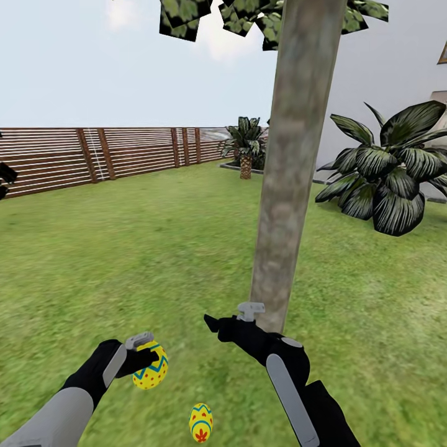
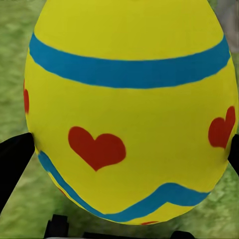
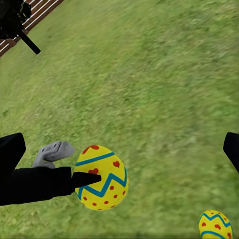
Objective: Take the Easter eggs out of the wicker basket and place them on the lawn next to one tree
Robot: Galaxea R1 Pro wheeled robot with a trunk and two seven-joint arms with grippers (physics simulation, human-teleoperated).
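We hold one egg tight in our left gripper, low at the left of the head view. Its long way points up. The tree stands up and to the right. Our right gripper is nearer the tree, open and empty. Another egg lies on the lawn at the bottom middle.
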